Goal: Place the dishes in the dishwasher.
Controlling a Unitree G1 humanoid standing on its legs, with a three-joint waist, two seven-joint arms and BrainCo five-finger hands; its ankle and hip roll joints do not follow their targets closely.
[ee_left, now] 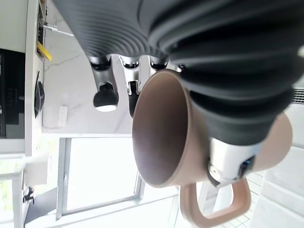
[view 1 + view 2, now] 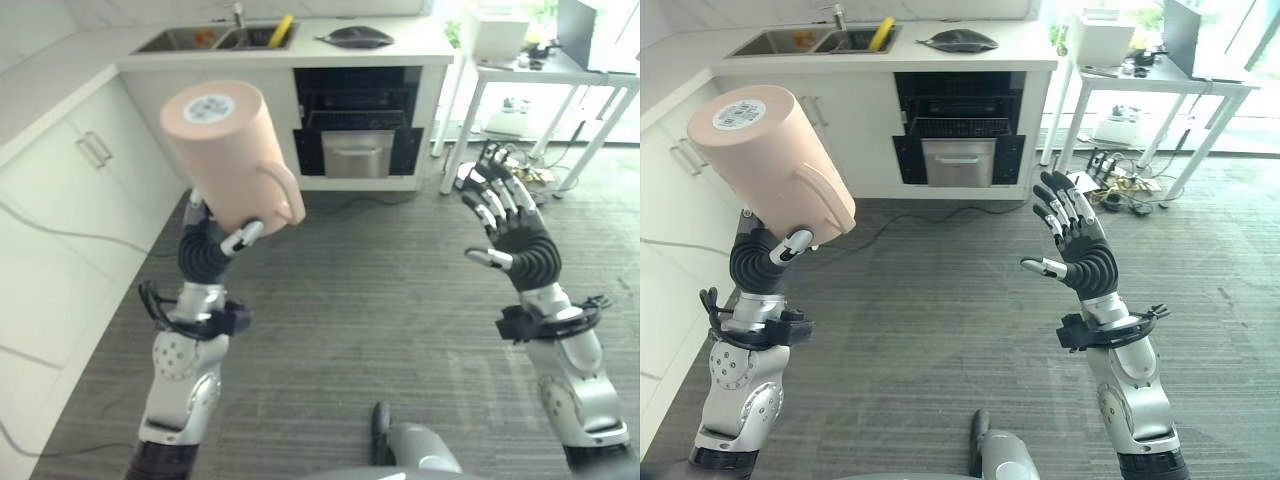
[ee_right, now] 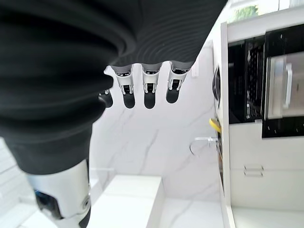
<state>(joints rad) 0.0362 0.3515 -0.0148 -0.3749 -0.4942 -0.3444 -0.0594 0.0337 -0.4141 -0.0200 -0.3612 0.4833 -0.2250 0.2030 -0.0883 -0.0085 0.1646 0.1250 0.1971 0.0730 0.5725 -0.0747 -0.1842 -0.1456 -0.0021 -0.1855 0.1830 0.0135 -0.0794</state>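
No print can be read: the round sticker (image 2: 209, 107) on the mug's (image 2: 232, 160) base (at 10 o'clock) stays illegible.

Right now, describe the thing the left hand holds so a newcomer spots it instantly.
Start at the white counter with the open dishwasher under it, then come forward over the grey floor to the raised left hand. It grips a mug: pale pink, bottom up with a round sticker on its base, handle pointing right. The right hand is open.
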